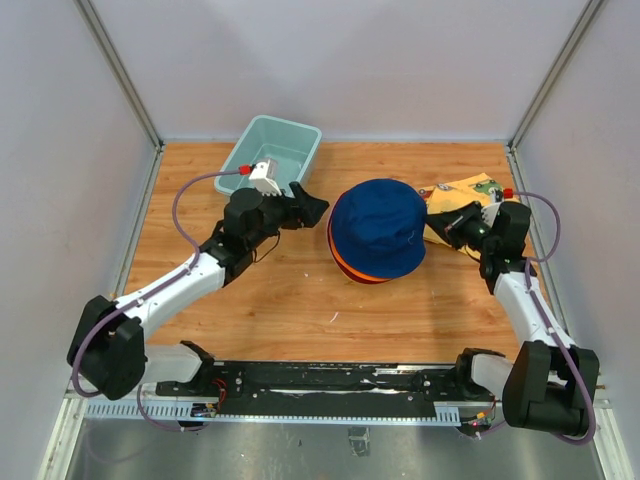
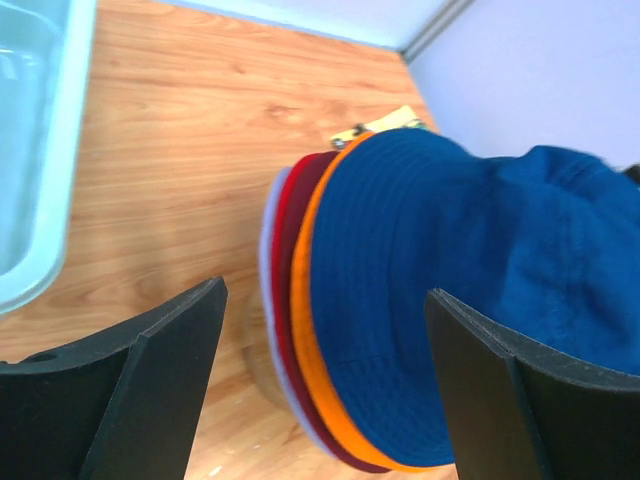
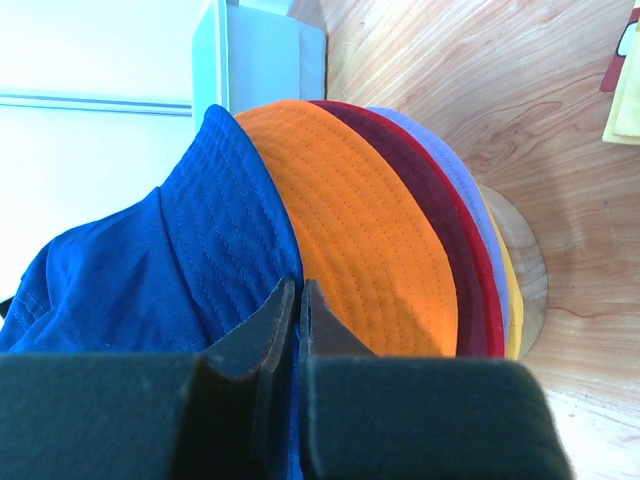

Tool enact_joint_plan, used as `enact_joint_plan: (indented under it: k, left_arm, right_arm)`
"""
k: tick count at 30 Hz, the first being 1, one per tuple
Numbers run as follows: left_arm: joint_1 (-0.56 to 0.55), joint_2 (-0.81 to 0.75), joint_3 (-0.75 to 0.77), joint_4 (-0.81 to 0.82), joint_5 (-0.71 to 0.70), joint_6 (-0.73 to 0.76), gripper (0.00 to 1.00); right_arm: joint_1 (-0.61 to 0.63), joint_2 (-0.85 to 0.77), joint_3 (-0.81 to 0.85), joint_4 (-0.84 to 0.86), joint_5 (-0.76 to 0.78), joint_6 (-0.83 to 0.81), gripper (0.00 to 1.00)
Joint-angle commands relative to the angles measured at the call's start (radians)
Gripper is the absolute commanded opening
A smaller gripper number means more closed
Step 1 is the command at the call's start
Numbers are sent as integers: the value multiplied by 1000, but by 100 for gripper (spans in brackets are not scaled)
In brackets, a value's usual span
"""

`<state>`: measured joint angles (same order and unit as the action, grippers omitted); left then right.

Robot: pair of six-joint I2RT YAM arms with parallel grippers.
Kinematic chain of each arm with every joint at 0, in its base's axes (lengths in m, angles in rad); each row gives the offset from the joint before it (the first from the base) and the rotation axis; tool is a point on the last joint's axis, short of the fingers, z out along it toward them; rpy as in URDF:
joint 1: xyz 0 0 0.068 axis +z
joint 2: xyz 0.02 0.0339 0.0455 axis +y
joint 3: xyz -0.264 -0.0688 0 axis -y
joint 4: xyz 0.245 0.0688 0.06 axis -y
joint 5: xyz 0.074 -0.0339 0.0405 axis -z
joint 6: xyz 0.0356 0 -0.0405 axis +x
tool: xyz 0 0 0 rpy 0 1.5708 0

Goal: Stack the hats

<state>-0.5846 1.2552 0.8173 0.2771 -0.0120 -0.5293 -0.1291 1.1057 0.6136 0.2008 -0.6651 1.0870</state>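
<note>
The hats sit in one stack at the table's middle, with the navy hat [image 1: 378, 225] on top. Under its brim show orange [image 3: 360, 220], maroon [image 3: 420, 180], red [image 3: 478, 270], lavender [image 3: 450, 165] and yellow [image 3: 512, 310] brims. My left gripper [image 1: 318, 208] is open and empty just left of the stack; the left wrist view shows the navy hat [image 2: 450, 280] and orange brim [image 2: 305, 330] between its spread fingers [image 2: 160, 370]. My right gripper [image 1: 440, 222] is at the stack's right edge, shut [image 3: 298, 285] on the navy hat's brim [image 3: 150, 270].
A teal tub [image 1: 270, 150] stands at the back left, close behind my left gripper. A yellow printed cloth [image 1: 465, 190] lies at the back right under my right arm. The wooden stand's round base [image 3: 520, 260] shows under the stack.
</note>
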Motion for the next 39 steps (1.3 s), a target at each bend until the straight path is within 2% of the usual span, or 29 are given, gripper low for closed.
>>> enact_joint_plan:
  k: [1,10,21,27,39]
  left_arm:
    - [53,40,-26,214,263,-165,85]
    - [78,190,5,272,441,-260,81]
    - [121,320,-9,497,590,-447,71]
    - [133,342,-10,468,582,-436,71]
    - [147,403,-5,533,622,-473,71]
  right_arm:
    - [-26,1,40,-13,6,-32,1]
    - [-24,10,48,-16,-1,-37,1]
    - [-23,20,62,-28,-9,-47,1]
    - [-23,23,66,-28,-10,-49,1]
    - [-17,31,75,-32,-11,-51,1]
